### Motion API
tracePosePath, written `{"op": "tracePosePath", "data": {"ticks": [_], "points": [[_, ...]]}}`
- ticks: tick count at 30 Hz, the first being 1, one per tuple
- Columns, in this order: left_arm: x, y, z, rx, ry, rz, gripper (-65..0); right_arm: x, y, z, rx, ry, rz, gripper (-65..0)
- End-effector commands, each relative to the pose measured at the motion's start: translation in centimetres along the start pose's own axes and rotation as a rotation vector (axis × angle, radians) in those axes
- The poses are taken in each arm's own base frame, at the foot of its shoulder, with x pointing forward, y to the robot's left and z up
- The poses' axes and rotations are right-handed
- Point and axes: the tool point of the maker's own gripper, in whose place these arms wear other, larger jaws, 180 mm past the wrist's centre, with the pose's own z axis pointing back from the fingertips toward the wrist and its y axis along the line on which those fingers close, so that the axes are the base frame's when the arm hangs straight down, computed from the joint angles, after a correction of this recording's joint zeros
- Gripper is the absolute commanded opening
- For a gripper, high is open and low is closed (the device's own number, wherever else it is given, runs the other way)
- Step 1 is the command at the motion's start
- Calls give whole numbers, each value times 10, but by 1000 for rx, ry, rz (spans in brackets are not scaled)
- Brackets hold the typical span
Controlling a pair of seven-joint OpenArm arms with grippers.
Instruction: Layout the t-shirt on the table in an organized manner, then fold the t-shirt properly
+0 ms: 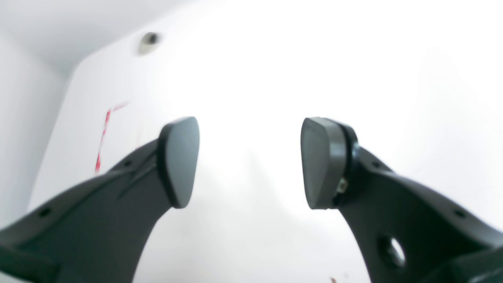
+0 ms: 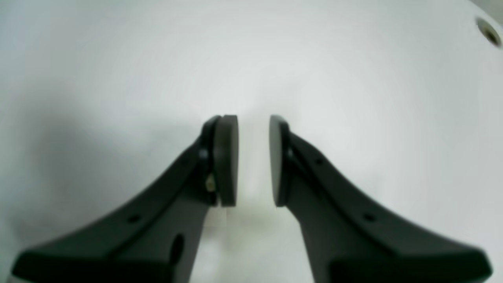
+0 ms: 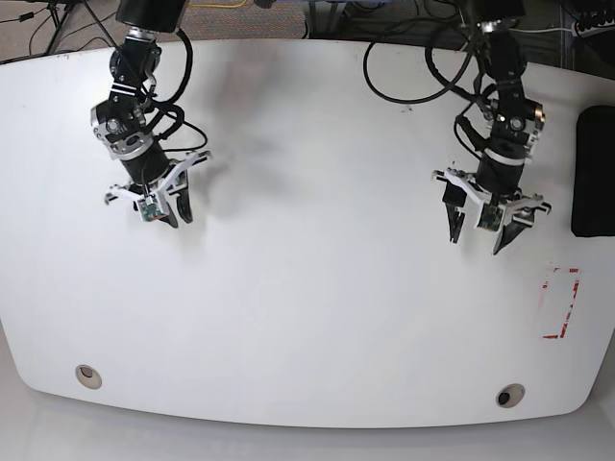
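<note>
— Grippers first: what do we see?
— Our left gripper [image 3: 479,230], at right of the base view, hangs with jaws spread wide, nothing between them. Our right gripper [image 3: 171,213], at upper left, has its pads [image 2: 226,161] drawn narrow, a slim gap, nothing pinched.
— And beneath them?
— Bare white table [image 3: 317,288] under both, well apart from each other. Red-and-white tape [image 3: 562,303] marks the right edge.
— The t-shirt [image 3: 595,171]?
— We see a black folded shape at far right, beside the left arm, cut off by the frame.
</note>
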Motion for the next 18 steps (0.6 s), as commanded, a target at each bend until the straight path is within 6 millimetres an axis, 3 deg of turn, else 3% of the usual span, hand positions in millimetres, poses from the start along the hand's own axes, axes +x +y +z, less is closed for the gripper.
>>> {"op": "tracePosePath", "data": {"ticks": [1,12,18], "points": [[16,-11,11,0,-84,36,-267,6,-2,12,-6,-39,8,-520],[-29,-51,79,-66,53,66,-267,-46,18,76,-2,114,-12,-520],[-70,-71,137,-132,213,64,-267,-57,36,123,22,185,-51,-520]]}}
